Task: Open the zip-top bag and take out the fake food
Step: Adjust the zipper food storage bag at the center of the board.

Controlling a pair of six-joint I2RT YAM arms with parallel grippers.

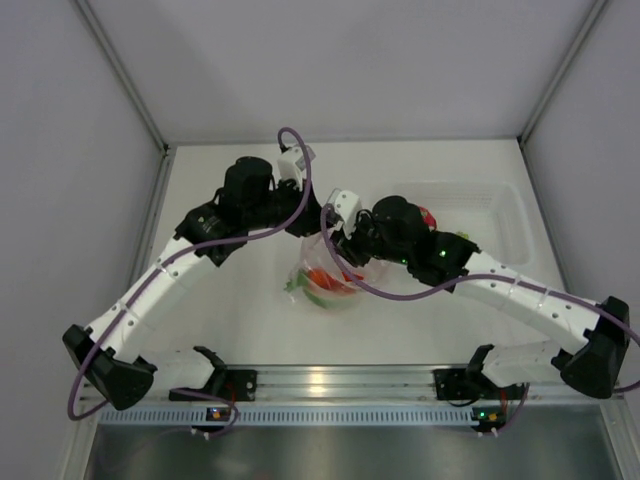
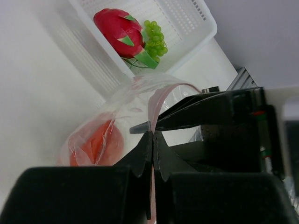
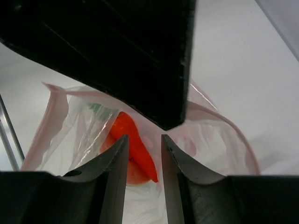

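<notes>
Zip-top bag (image 1: 325,280): orange piece (image 3: 135,149), green bit (image 3: 96,108) inside. Tub (image 2: 198,21): dragon fruit (image 2: 117,30), grapes (image 2: 156,37). L gripper (image 2: 153,135) pinches zip strip (image 2: 159,100); R gripper (image 3: 144,142) grip unclear.

White table (image 1: 230,320) stood inside grey enclosure walls (image 1: 340,60). Translucent rectangular tub (image 1: 508,215) sat on table's far right part, near right wall. In left wrist view, tub's sides and floor showed fine slots. Aluminium rail (image 1: 330,380) ran along near edge, perforated strip (image 1: 350,413) just beside it.
</notes>
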